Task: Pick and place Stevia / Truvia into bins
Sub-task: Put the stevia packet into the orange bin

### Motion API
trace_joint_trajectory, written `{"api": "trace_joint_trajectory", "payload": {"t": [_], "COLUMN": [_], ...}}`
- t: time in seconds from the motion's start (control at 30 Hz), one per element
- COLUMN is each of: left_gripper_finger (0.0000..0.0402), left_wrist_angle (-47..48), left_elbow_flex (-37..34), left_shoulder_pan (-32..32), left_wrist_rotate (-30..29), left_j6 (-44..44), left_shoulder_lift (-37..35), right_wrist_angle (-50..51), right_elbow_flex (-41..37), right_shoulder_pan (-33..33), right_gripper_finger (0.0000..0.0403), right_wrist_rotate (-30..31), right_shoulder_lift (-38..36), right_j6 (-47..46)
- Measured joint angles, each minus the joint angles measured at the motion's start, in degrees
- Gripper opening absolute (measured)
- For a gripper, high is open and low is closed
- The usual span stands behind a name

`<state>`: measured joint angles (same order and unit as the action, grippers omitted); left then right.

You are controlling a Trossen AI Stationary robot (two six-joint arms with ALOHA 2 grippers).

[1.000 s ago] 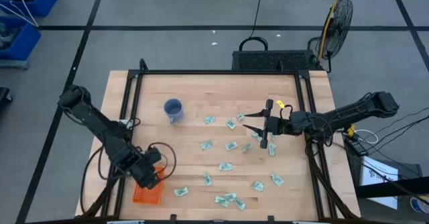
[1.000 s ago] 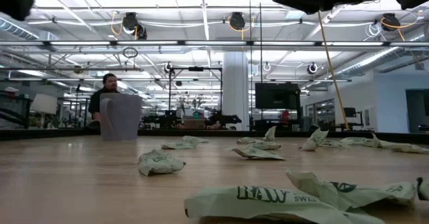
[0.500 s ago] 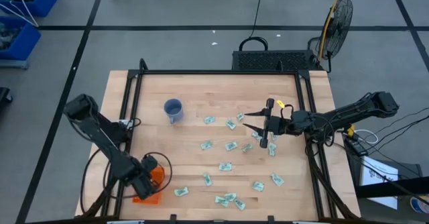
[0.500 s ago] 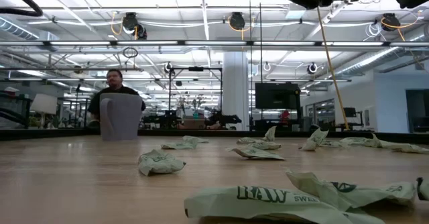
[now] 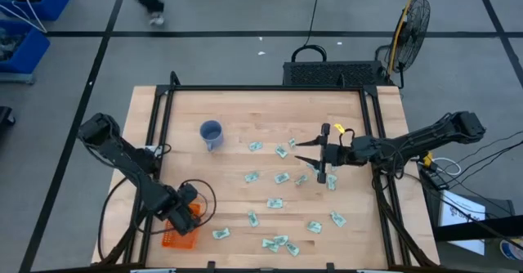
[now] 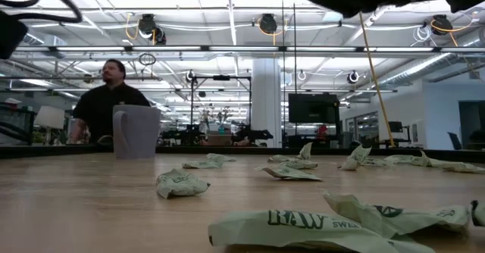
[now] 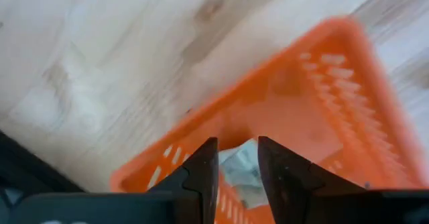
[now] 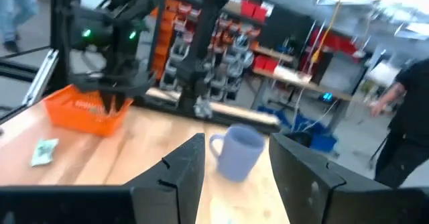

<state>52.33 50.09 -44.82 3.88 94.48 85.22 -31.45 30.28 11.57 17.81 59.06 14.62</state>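
Several pale green and white sachets (image 5: 279,177) lie scattered on the wooden table, from its middle to the near right; in the low view they show close up (image 6: 180,183). The orange mesh basket (image 5: 181,235) stands at the near left corner. My left gripper (image 5: 185,216) hangs over it, fingers pointing down into it (image 7: 240,177) and apart, with a pale sachet (image 7: 238,169) showing between them inside the basket (image 7: 322,83). My right gripper (image 5: 312,154) stands open above the sachets at the middle right. My left gripper has a sachet (image 7: 238,169) between its two fingertips inside the basket. I cannot tell whether the fingers touch it.
A blue cup (image 5: 211,134) stands upright left of the table's middle, toward the far edge. Black frame rails run along the table's left, right and far edges. A person (image 6: 106,105) moves behind the far edge.
My left gripper has stayed over the orange basket, shifting only slightly. In the low view the person behind the table has walked closer and now shows larger.
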Motion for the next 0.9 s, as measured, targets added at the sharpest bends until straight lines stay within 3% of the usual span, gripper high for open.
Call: {"api": "trace_joint_trajectory", "payload": {"t": [0.27, 0.47, 0.6, 0.77, 0.9], "left_gripper_finger": [0.0113, 0.0113, 0.0113, 0.0113, 0.0113], "left_wrist_angle": [-5.7, -14.1, -17.9, -20.1, -20.0], "left_elbow_flex": [0.0, 0.0, 0.0, 0.0, 0.0], "left_shoulder_pan": [7.3, 12.4, 15.6, 18.6, 20.4], "left_wrist_rotate": [-2.6, -9.9, -10.2, -10.9, -16.7], "left_j6": [-6.7, -21.1, -29.8, -38.1, -43.6], "left_shoulder_lift": [-3.8, -4.7, -4.7, -4.6, -4.6], "right_wrist_angle": [18.0, 19.8, 22.3, 23.7, 24.4], "right_elbow_flex": [8.7, 9.3, 9.3, 8.5, 7.5], "right_shoulder_pan": [-1.7, -6.0, -10.4, -15.0, -17.1], "right_gripper_finger": [0.016, 0.016, 0.016, 0.016, 0.016], "right_wrist_rotate": [0.0, 0.0, 0.0, 0.0, -0.1], "right_shoulder_lift": [10.7, 17.9, 20.7, 23.6, 26.6], "right_j6": [-9.4, -8.3, -8.3, -9.3, -9.1]}}
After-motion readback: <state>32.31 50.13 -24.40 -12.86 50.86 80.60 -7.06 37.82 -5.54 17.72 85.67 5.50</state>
